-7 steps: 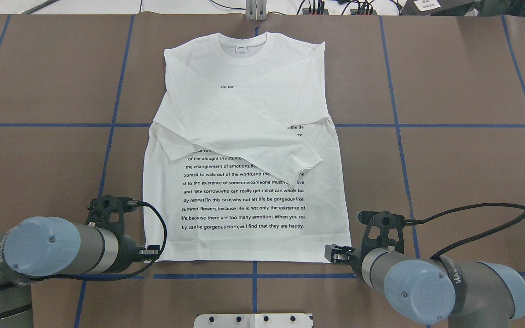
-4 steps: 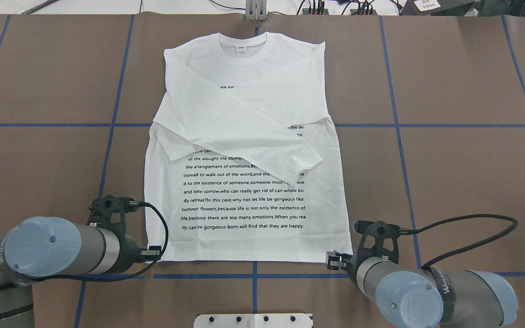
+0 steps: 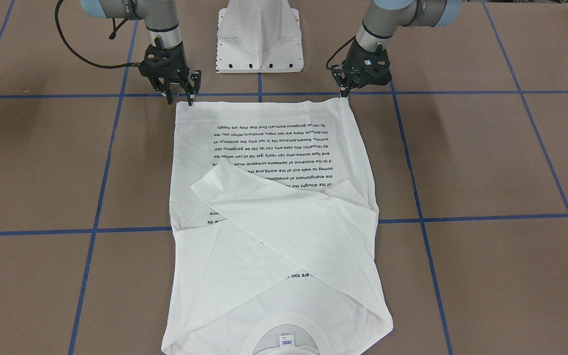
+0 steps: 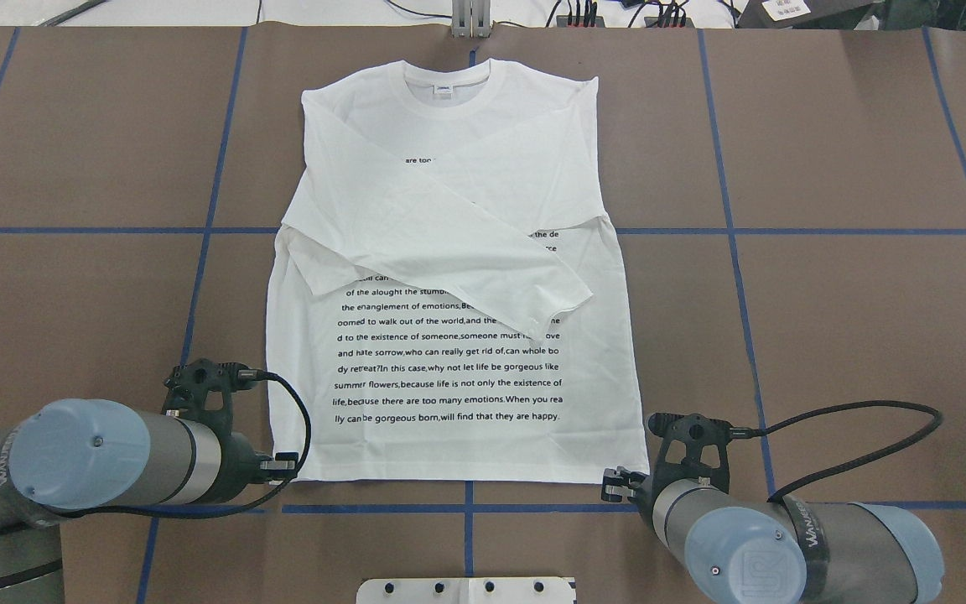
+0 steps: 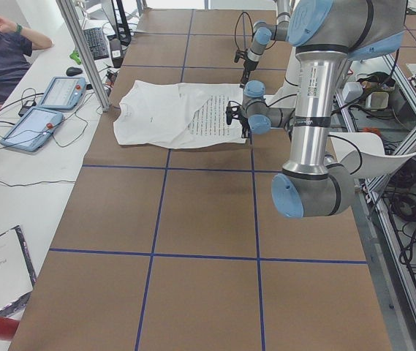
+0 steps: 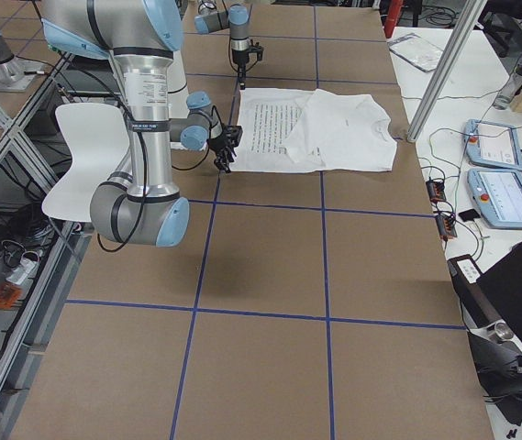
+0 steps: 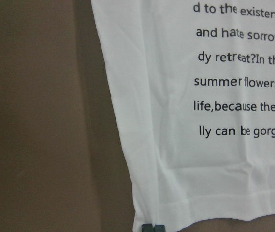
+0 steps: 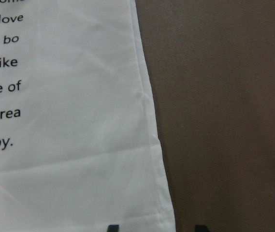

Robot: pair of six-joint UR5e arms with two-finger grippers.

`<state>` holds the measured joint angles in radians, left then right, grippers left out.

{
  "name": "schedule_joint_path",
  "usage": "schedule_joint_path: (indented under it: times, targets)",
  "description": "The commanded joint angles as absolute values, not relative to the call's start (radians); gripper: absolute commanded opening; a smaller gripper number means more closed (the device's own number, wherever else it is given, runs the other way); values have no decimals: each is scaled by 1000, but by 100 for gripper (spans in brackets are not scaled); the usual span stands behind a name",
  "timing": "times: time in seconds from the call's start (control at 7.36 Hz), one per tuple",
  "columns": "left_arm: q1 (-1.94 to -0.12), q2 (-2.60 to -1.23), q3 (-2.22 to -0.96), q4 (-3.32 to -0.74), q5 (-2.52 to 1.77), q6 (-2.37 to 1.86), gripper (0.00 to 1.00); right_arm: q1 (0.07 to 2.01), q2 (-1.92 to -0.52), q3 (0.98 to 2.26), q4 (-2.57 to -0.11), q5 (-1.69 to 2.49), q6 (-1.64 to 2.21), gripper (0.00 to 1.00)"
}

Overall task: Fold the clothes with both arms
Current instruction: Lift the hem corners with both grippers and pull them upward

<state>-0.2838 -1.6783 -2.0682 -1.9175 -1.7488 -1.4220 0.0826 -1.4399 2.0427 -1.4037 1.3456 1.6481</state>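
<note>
The left fingers (image 3: 343,94) are closed together on the hem corner of the T-shirt (image 4: 449,369), at the lower left of the overhead frame. In the left wrist view only their dark tips (image 7: 152,227) show, side by side at the bottom edge against the stitched hem. How much cloth lies between them is hard to make out.

The right fingers (image 3: 190,97) stand wide apart and hold nothing. In the right wrist view one tip (image 8: 112,228) sits over the cloth and the other over bare counter, straddling the other hem corner low in the frame.

The T-shirt lies flat and face up in the middle of the brown counter (image 4: 827,294), with its collar (image 4: 447,75) toward the top of the overhead frame and its hem along the blue tape line (image 4: 366,508) at the bottom.

Both sleeves (image 4: 449,243) are folded across the chest and overlap in a slanted band. They cover the upper lines of the black printed text (image 4: 449,386), leaving stray word ends at the edges. In the front-facing view the collar is cut off by the bottom edge, and both arms are cut off at the top. The side views show the fingers too small to judge.

The cloth is thin, white and lightly creased, with a ribbed neckband and a small label (image 4: 444,88). The counter is matt and gridded with tape.
</note>
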Motion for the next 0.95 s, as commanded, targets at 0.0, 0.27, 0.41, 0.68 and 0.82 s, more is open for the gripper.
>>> schedule_joint_path:
  times: [0.0,0.27,0.41,0.68,0.82]
  targets:
    - [-284,-1681,-2069,-1919,-1749,-1422,0,81,-1427,2033,-1404,1342,1647,41]
    - [-284,-1681,-2069,-1919,-1749,-1422,0,81,-1427,2034,-1404,1341,1652,0]
    - [-284,-1681,-2069,-1919,-1749,-1422,0,83,-1427,2034,-1404,1341,1651,0]
    - [-284,-1683,-2077,-1919,-1750,-1419,0,92,-1427,2075,-1417,1348,1648,0]
    - [-285,-1684,-2112,-1913,-1761,-1419,0,101,-1437,2112,-1419,1356,1647,0]
